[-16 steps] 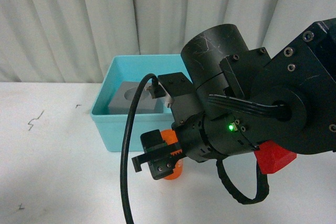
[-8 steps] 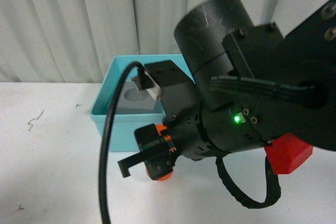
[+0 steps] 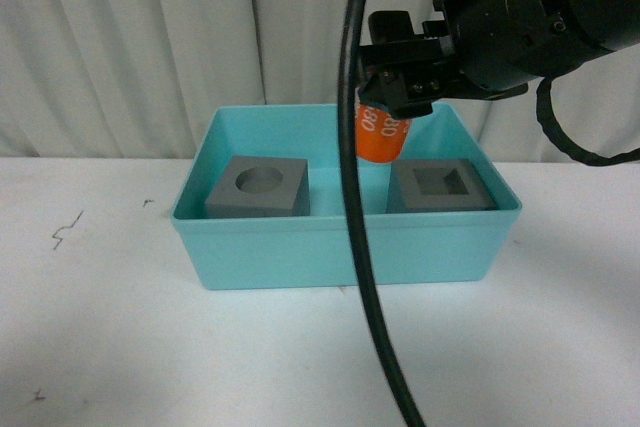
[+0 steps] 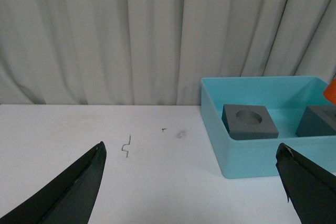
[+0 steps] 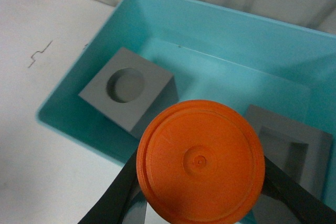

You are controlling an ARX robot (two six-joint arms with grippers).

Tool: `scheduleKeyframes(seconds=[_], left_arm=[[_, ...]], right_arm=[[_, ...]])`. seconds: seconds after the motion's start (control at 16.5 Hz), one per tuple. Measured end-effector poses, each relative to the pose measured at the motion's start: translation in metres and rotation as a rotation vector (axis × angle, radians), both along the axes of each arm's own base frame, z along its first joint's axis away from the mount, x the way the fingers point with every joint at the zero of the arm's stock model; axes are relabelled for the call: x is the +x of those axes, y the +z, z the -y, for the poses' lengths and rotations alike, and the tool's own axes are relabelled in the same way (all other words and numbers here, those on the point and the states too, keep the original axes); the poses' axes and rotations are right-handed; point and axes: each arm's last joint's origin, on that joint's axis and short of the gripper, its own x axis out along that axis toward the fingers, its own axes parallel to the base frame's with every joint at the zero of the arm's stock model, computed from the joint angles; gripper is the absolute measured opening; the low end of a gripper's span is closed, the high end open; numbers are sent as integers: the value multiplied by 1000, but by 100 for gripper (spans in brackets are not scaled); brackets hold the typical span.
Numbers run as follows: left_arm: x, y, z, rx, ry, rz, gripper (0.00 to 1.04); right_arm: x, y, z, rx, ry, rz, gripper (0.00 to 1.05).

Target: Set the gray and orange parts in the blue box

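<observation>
The blue box (image 3: 345, 247) stands on the white table with two gray cubes inside. The cube with a round hole (image 3: 258, 187) lies at its left, the cube with a square recess (image 3: 440, 187) at its right. My right gripper (image 3: 385, 107) is shut on the orange cylinder (image 3: 379, 135) and holds it upright in the air above the box's middle, between the cubes. In the right wrist view the orange cylinder (image 5: 199, 162) fills the space between the fingers, above the box (image 5: 68, 98). My left gripper (image 4: 191, 182) is open over bare table, left of the box (image 4: 247, 156).
A black cable (image 3: 365, 247) hangs down in front of the box in the front view. Pale curtains (image 3: 150, 37) close off the back. Small scribble marks (image 3: 65, 230) lie on the white table (image 3: 100, 327) left of the box.
My right arm has risen from the table in front of the box, carrying the orange cylinder up and back to above the box's middle. Both cubes now show.
</observation>
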Motion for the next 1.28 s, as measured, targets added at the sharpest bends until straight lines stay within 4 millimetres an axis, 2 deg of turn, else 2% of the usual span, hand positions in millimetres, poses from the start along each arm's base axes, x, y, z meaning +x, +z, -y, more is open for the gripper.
scheduleKeyframes(seconds=[0.24,0.36,0.55,0.79,1.09,1.28], left_arm=[[0,0,0,0,0,0,98],[0,0,0,0,0,0,98],[0,0,0,0,0,0,98],[0,0,0,0,0,0,98],[0,0,0,0,0,0,98],[0,0,0,0,0,0,98]], right_arm=[[15,-15,16,-8,-47,-29,46],[25,-28,21,-13,-63,-55,46],[37,-38,17,-16,-61,-69,46],[55,-39,9,-3,-46,-64,46],[66,-69,-6,-13,-10,-129,46],[69,-79,-13,-28,3,-166,46]])
